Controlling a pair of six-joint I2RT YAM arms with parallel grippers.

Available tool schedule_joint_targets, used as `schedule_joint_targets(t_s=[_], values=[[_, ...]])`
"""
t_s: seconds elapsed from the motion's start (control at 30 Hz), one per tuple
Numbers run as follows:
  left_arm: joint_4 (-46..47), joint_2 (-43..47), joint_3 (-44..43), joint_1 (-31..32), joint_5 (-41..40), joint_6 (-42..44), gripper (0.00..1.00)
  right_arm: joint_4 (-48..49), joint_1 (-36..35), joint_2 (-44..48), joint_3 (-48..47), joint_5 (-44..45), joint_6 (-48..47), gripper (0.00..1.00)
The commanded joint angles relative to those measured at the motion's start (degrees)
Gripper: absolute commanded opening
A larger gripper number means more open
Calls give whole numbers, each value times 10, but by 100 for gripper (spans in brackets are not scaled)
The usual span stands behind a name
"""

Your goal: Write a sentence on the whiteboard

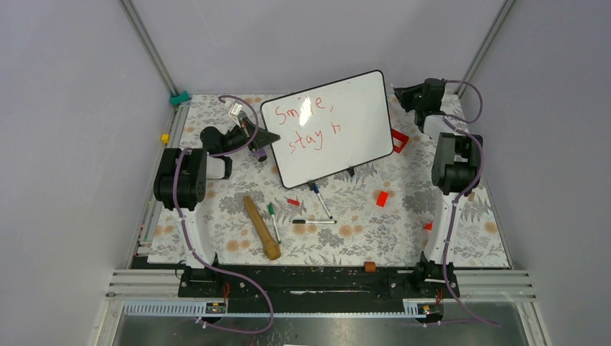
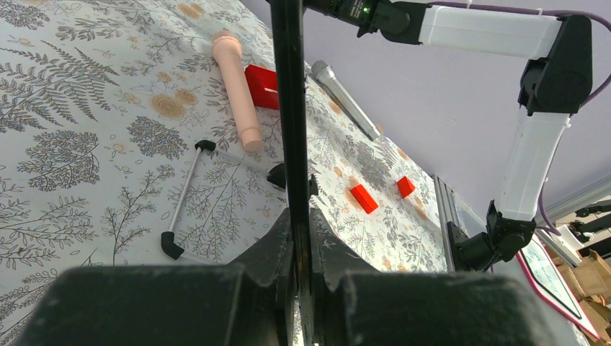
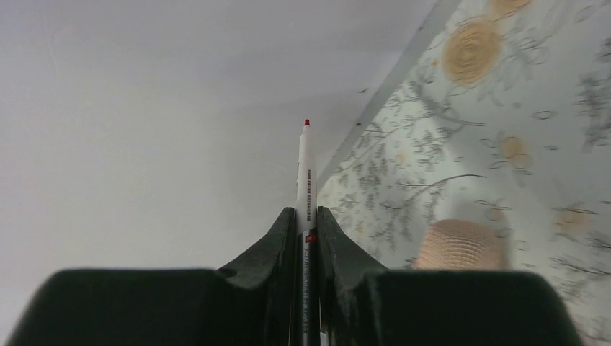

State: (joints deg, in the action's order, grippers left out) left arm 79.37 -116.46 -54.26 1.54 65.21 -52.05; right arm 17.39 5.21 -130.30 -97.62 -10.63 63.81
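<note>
A floral-print surface (image 1: 403,216) sits between plain grey walls (image 1: 72,108). Nearest lie a rounded wooden stick (image 1: 261,227), loose pens (image 1: 315,221) and red blocks (image 1: 382,199). Beyond them the glossy, black-framed whiteboard (image 1: 346,137) stands tilted mid-surface, its red sentence (image 1: 306,124) reading "Smile, stay h". Only the wrist views show the grips: the left fingers (image 2: 277,241) pinch the board's thin frame, and the right fingers (image 3: 277,238) pinch a red-tipped marker (image 3: 306,169).
</note>
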Motion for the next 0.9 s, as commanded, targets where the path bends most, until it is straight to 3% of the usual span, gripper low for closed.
schedule_joint_targets(t_s=[0.0,0.2,0.4,0.87], values=[[53,-4,-8,6,51,50,0,118,-25,-23,-15,6,70,0],[54,-4,-8,6,50,50,0,138,-49,-51,-16,30,92,0],[54,-6,-10,6,51,48,0,83,-71,-38,-4,35,109,0],[51,-47,-69,-4,84,-12,0,152,-75,127,249,59,115,0]])
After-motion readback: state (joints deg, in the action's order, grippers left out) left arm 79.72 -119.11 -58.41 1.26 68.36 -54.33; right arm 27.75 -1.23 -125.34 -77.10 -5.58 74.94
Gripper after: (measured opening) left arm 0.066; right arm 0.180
